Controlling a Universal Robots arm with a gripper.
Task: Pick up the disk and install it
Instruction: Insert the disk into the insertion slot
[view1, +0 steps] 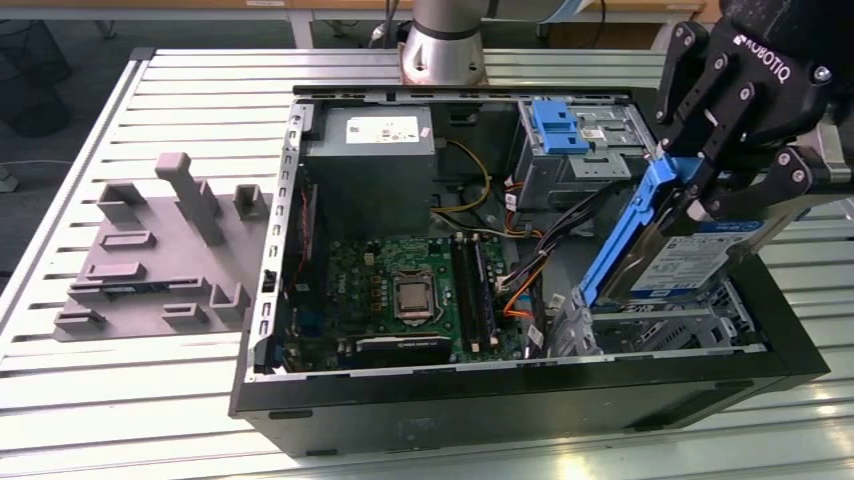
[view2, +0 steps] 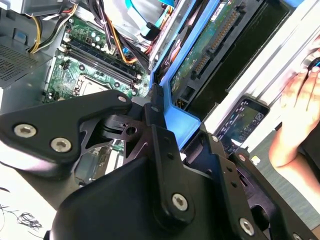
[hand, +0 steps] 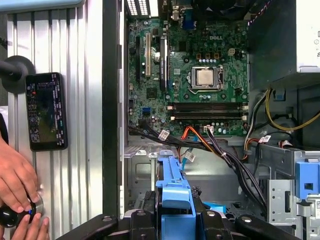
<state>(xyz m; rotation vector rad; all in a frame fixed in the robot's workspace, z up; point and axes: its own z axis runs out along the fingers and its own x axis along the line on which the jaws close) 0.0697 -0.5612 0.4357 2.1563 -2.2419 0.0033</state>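
gripper (view1: 727, 190) is clamped on the disk (view1: 683, 252), which hangs tilted just above the drive cage (view1: 667, 325). risk imo: it goes down crooked and a blue rail jams on the cage wall, or it snags the cables (view1: 527, 285) beside the cage.

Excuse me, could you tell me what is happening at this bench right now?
The robot arm's gripper is shut on the disk, gripping it by its blue rails and holding it tilted over the metal drive bay, in the corner of the open computer case at the exterior view's right. Most of the disk stands out above the bay, so it is not yet seated. Beside the case, a person's hand is at the table near a phone.
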